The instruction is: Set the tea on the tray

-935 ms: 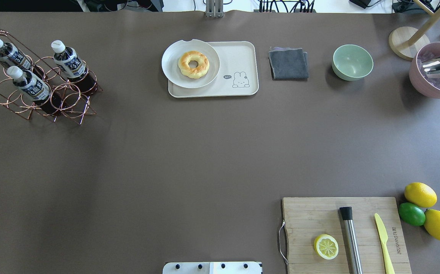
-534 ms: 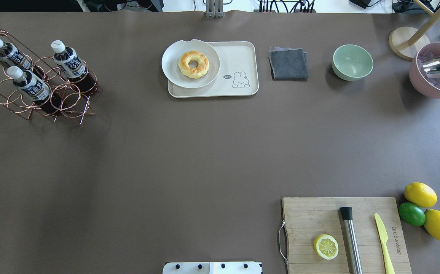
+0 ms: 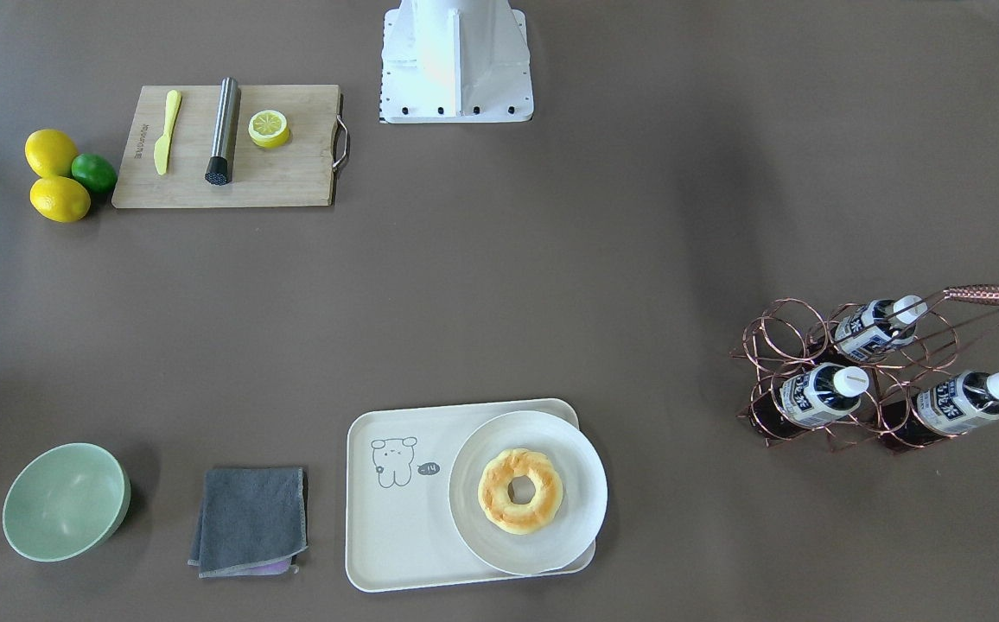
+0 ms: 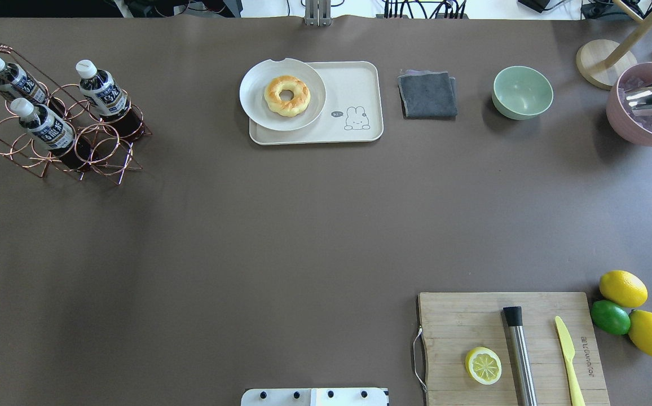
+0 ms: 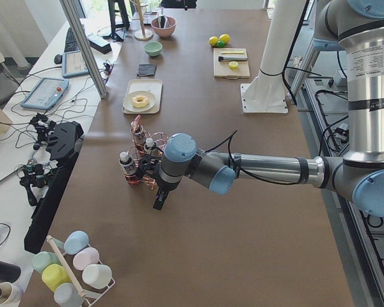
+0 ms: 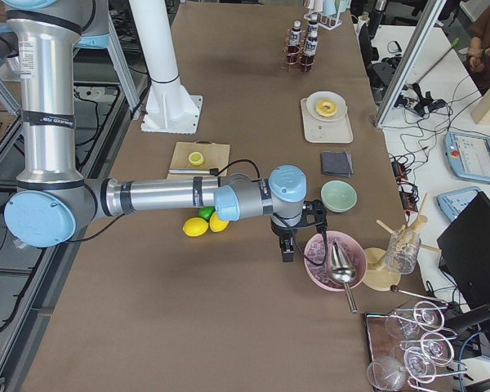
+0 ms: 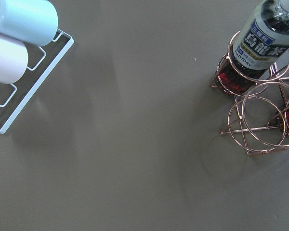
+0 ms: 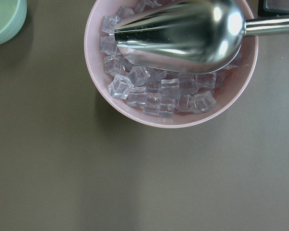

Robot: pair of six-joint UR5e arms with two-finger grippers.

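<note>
Tea [image 4: 102, 90]: three alike clear bottles, dark reddish-brown liquid, white caps, blue-white labels; standing in wire rack [image 4: 113, 148] near far left corner of table [image 4: 303, 225]. Tray [image 4: 360, 79]: cream rounded rectangle, rabbit drawing, flat by far edge, midway along, well apart from tea.

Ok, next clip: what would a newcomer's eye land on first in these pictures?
The copper wire rack at the table's far corner on the robot's left, holding three white-capped tea bottles, draws the eye first. Next comes the doughnut on a white plate that overlaps one end of the cream tray at the far middle. At the far right, a pink bowl of ice cubes with a metal scoop stands out.
</note>
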